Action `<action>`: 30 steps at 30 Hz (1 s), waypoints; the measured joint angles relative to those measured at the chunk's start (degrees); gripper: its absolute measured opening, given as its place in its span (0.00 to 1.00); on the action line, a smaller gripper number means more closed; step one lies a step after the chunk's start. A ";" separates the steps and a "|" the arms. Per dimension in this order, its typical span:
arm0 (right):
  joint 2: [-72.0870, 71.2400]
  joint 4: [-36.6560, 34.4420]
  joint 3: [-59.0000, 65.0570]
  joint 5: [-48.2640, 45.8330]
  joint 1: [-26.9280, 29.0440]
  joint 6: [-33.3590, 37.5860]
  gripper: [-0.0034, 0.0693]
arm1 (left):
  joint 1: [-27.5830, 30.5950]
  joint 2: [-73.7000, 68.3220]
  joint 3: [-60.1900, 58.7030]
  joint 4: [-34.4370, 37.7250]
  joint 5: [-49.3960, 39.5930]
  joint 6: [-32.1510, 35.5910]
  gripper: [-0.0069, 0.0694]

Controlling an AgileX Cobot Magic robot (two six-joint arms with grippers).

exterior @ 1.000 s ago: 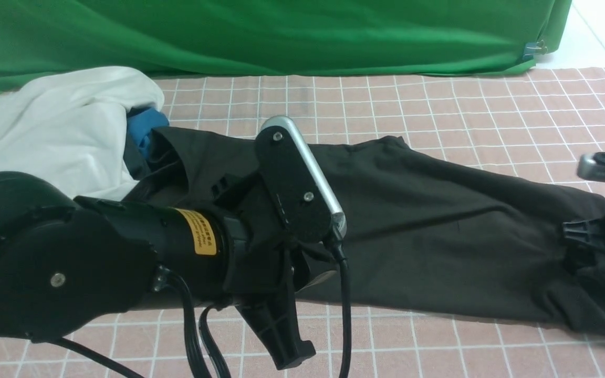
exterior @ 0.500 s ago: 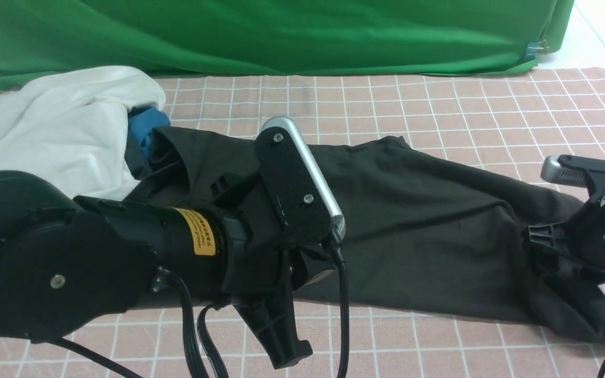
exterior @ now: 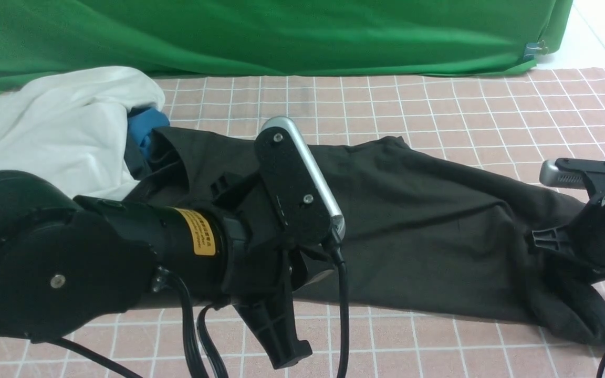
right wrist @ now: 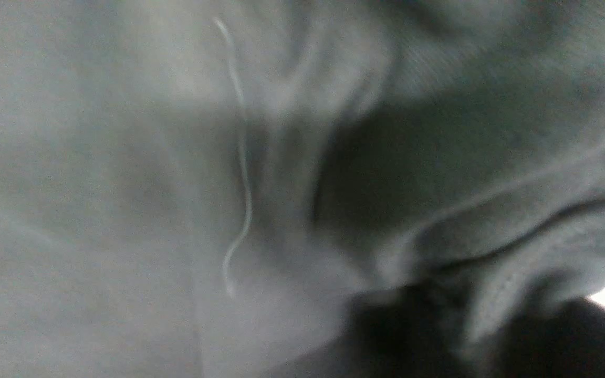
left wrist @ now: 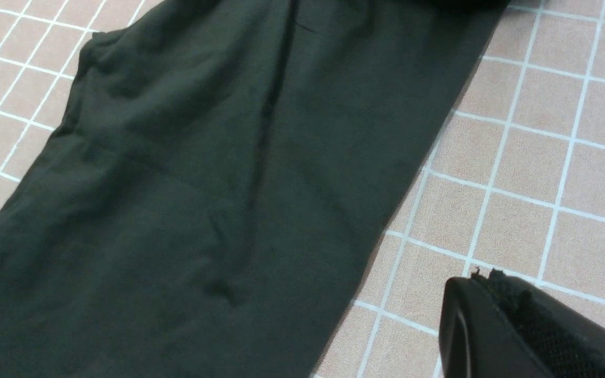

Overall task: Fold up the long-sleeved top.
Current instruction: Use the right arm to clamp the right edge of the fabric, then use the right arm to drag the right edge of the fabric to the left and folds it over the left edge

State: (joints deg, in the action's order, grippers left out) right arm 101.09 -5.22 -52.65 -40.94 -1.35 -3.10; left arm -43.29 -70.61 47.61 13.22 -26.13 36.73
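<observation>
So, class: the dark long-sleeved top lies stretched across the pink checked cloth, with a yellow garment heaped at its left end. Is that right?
Not quite. The long-sleeved top does lie stretched across the pink checked cloth, but the garment heaped at its left end is white, not yellow. The front view shows this.

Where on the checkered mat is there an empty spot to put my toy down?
Bare mat runs along the far side, between the green curtain and the long-sleeved top, and stays open toward the far right. A thinner strip lies in front of the top. It is crowded at the left, with the white garment, blue cloth and left arm.
</observation>
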 joint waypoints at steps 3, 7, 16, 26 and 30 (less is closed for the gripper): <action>0.10 -0.38 -0.18 -0.48 0.00 3.10 0.18 | 0.00 0.47 0.00 -0.95 -0.84 0.00 0.11; -0.96 3.56 -0.11 -1.06 0.69 2.63 0.18 | 0.00 3.17 0.00 -1.40 -2.22 -0.43 0.11; -15.00 12.68 0.94 -5.93 15.31 -0.80 0.18 | 0.00 8.33 0.00 -1.89 -3.09 -1.50 0.11; -25.83 11.14 1.00 -7.50 22.95 -0.18 0.18 | 0.00 8.92 0.00 -4.48 -3.02 -2.86 0.11; -26.66 7.12 1.00 -7.37 22.95 2.58 0.18 | 0.06 8.92 0.00 -9.05 -3.42 -8.31 0.11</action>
State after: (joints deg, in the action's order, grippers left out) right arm 74.43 1.90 -51.65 -48.31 21.60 -0.53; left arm -43.22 -61.70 47.61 4.17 -29.55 28.42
